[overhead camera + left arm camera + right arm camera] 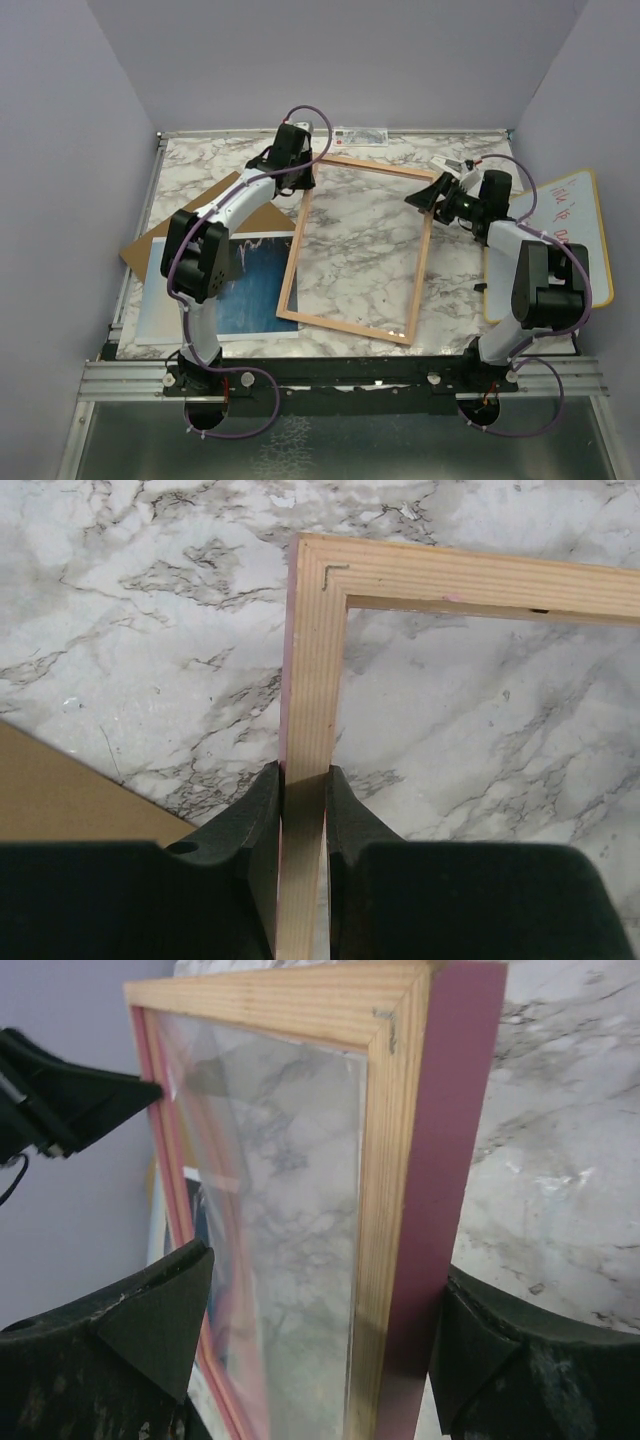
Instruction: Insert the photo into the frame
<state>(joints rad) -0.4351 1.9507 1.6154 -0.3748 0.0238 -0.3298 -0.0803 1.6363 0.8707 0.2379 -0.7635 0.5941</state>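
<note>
1. Farthest left, a brown backing board (150, 240) lies at an angle on the marble tabletop (200, 165).
2. Next, the photo (262, 290) lies flat, picture side up, on the near-left part of the tabletop. Its far edge overlaps the board, and the left arm crosses above it. It sits outside the frame, with its right edge just beside the frame's near-left corner.
3. Further along, the left pincer (305, 780) is clenched on the frame's left rail, close to the far-left corner. In the left wrist view both fingers (255, 815) press the light wood strip from either side, and the pink edge shows on the left.
4. Centre, the frame (297, 250) is turned wood back up, and marble shows through its clear pane. It does not rest flat.
5. Right of centre, the right pincer (320, 1300) is released. Its jaws stand wide, straddling the frame's right rail near the far end. One finger is just beside the pink outer face. The other finger (150, 1315) is apart from the wood, over the pane.
6. Far right, a wood-edged whiteboard (575, 215) with red writing lies at the tabletop's edge, partly under the right arm.
</note>
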